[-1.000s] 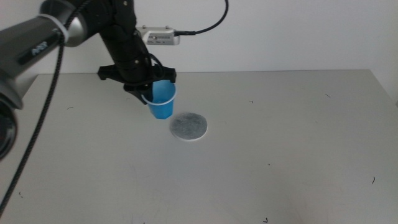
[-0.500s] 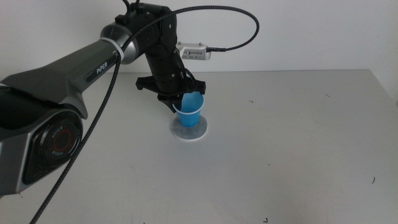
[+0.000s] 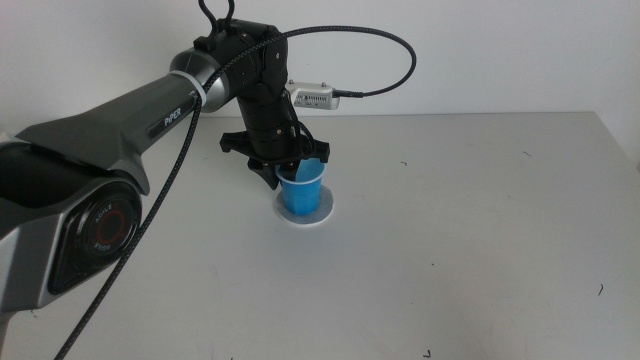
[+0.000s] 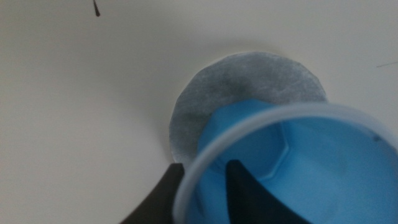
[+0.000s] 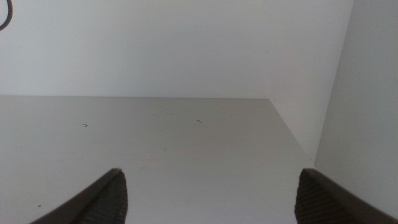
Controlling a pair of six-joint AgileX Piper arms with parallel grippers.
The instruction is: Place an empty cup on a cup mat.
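Note:
The blue cup (image 3: 302,190) is upright over the grey cup mat (image 3: 320,214), left of the table's middle; its base is at the mat's surface, and I cannot tell if it touches. My left gripper (image 3: 288,172) is opening at the cup's far-left rim. In the left wrist view the left gripper (image 4: 202,194) has one jaw inside the cup (image 4: 311,162) and one outside, with the cup mat (image 4: 249,78) below. The cup is empty. My right gripper (image 5: 214,199) is open, holds nothing and is out of the middle view.
The left arm (image 3: 150,105) reaches in from the left, with its cable (image 3: 380,60) looping above the cup. The white table (image 3: 470,230) has a few small dark marks. A wall stands behind the table's far edge.
The left gripper carried the cup to the right and down, from beside the mat to over its middle, lowering it onto or just above the mat.

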